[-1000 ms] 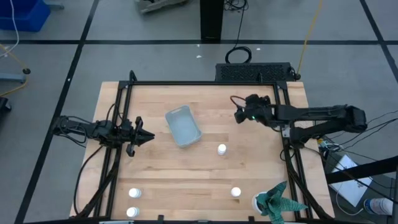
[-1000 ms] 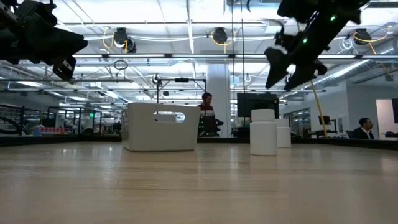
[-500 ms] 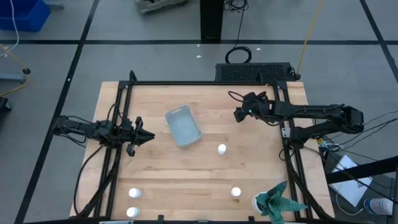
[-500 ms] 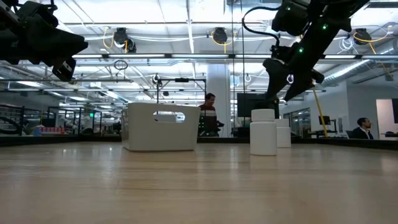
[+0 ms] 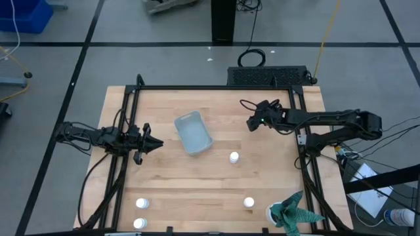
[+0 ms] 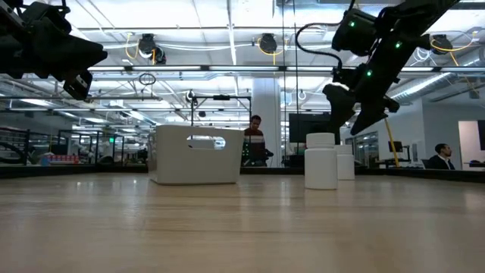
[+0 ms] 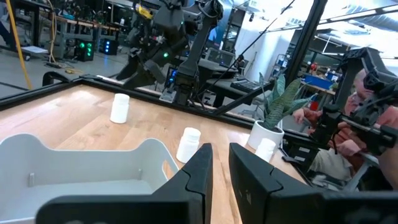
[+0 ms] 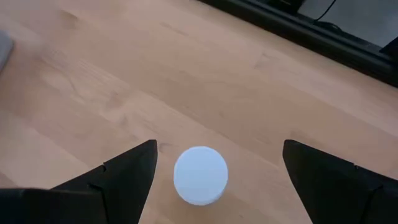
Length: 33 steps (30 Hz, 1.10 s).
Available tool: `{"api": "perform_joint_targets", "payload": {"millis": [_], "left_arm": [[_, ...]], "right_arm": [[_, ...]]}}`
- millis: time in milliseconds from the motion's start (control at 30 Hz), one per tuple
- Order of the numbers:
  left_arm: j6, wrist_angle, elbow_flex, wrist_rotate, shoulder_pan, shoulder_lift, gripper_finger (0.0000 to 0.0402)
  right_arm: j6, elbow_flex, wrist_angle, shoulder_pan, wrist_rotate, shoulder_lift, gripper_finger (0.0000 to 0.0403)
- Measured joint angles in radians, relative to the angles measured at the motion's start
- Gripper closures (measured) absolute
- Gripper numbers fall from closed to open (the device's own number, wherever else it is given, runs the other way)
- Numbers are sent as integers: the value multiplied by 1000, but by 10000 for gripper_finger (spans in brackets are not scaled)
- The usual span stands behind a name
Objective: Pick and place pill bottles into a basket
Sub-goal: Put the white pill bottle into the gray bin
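Observation:
My right gripper (image 5: 252,123) is open and points down over the table's far right. Its wrist view shows its two fingers standing on either side of a white pill bottle (image 8: 200,175), seen cap-up, without touching it; the gripper (image 8: 219,147) hides this bottle in the high view. The bottle also shows in the left wrist view (image 7: 119,107). Another bottle (image 5: 234,157) stands mid-table, one (image 5: 249,202) near the front right, two (image 5: 142,204) (image 5: 138,223) at the front left. The pale basket (image 5: 193,133) stands at mid-table. My left gripper (image 5: 159,143) waits slightly open at the left edge.
A teal-leaved plant in a white pot (image 5: 289,213) stands at the front right corner. A black frame (image 5: 216,88) runs round the table's edges. Bare wood lies between the basket and my right gripper. People show in the room beyond the table.
My right gripper has come down toward the bottle beneath it, staying open. The bottles and the basket have not moved.

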Motion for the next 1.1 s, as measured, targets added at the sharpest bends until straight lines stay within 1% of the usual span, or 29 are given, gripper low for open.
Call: {"api": "perform_joint_targets", "payload": {"millis": [167,267,433,533,700,800,867,1100], "left_arm": [[0,0,0,0,0,0,344],[0,-1,0,0,0,0,344],[0,-2,0,1,0,0,344],[-1,-2,0,1,0,0,344],[-3,-2,0,1,0,0,344],[-6,-2,0,1,0,0,344],[-6,-3,0,2,0,0,344],[-6,-5,-1,3,0,0,344]], "right_arm": [[-29,0,55,0,-1,69,64],[-35,-2,49,-10,-2,96,64],[-28,-1,27,-36,-8,107,64],[-17,-1,34,-46,-55,106,64],[4,-1,12,-46,-59,111,64],[8,-1,11,-47,-87,121,65],[17,-1,26,-47,-103,135,68],[9,0,28,-66,-108,154,93]]}}
